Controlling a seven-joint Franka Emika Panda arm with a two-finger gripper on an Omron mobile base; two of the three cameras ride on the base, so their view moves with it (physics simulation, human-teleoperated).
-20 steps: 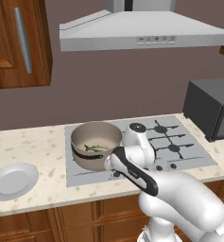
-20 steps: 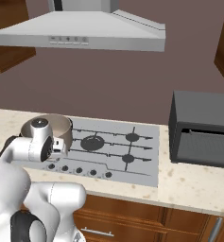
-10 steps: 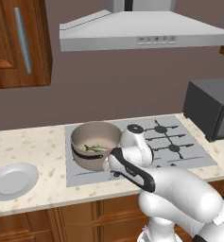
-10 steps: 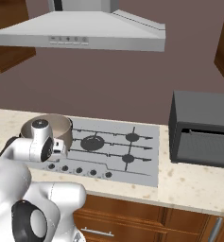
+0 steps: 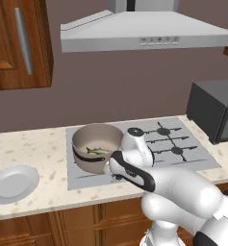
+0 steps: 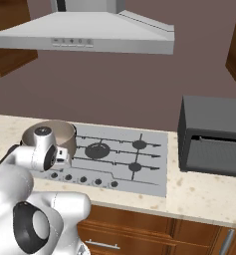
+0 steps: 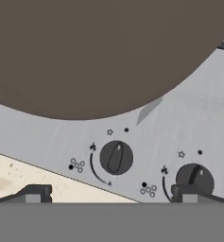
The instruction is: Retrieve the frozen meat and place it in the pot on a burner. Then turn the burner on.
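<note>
knob point(image 7: 116, 157): centre of hand view; small, stiff, ribbed, pinch across its ridge
fish point(image 5: 99, 151): in pot point(image 5: 84, 158)
pincer point(image 7: 111, 194): wide open, holds nothing

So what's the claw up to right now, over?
Claw open, empty, low over the stove knobs. Fish in the pot on the burner. Nothing between claw and knob.

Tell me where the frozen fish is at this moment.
The frozen meat lies inside the pot, which stands on the front-left burner of the stove, left of the arm in the left base view.
</note>
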